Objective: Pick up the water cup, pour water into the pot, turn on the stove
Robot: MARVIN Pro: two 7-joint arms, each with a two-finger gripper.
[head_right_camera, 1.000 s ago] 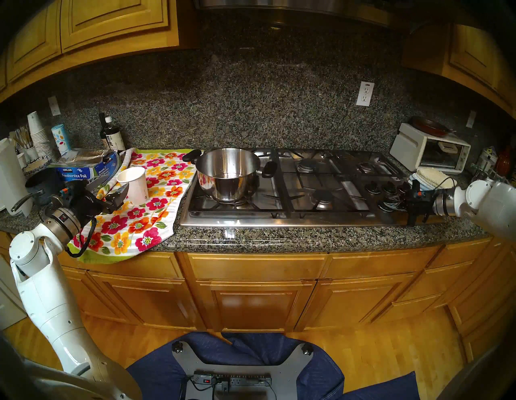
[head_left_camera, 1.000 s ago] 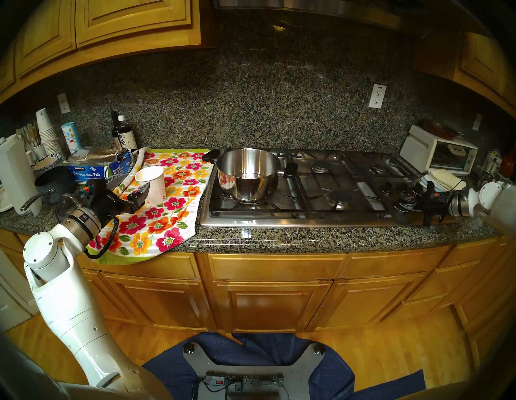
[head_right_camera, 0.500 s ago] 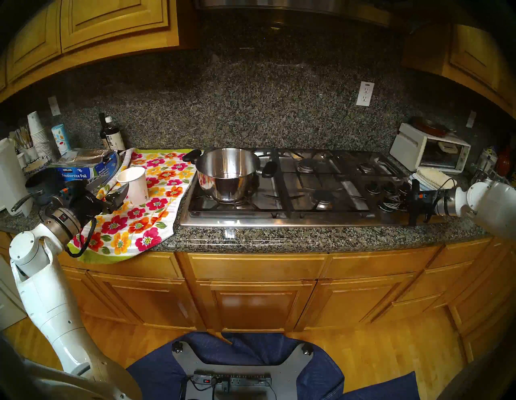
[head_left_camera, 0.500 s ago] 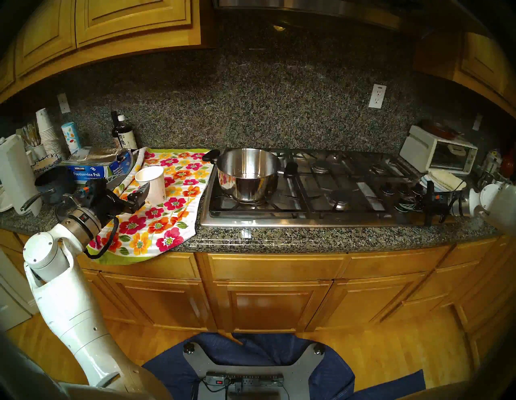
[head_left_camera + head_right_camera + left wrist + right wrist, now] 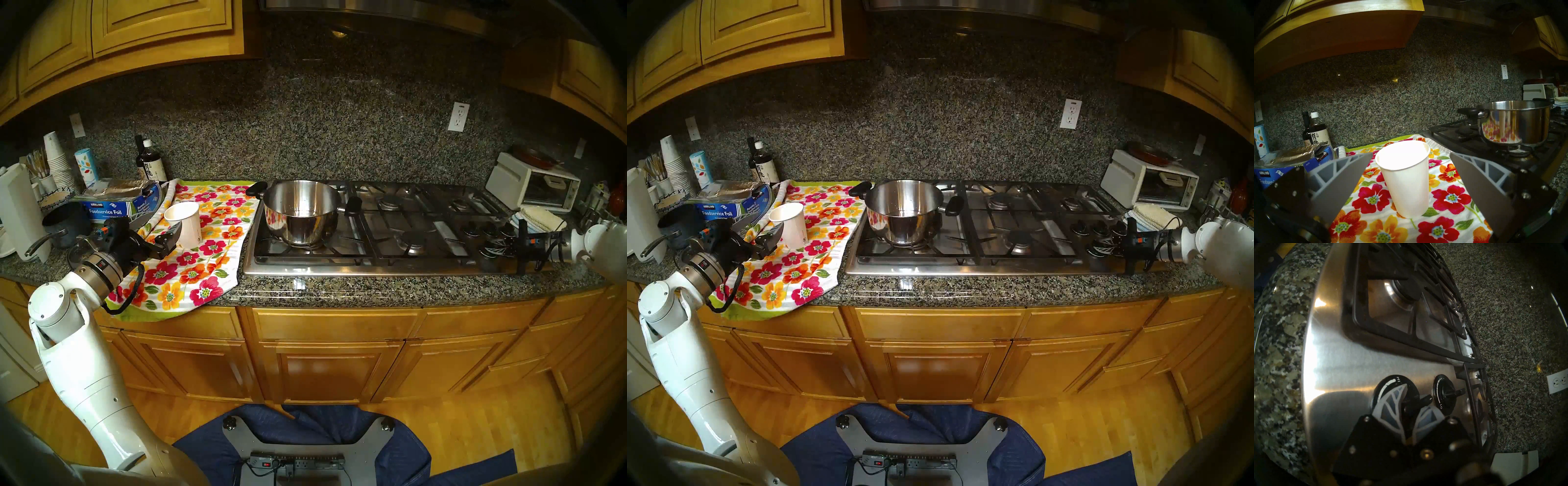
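Water cup (image 5: 1404, 178) back upright on floral towel (image 5: 203, 258), between spread left fingers (image 5: 1342, 179), untouched. Right fingers (image 5: 1390, 405) clenched on stove (image 5: 373, 268) knob (image 5: 1415, 405) (no flame visible); ignition left.
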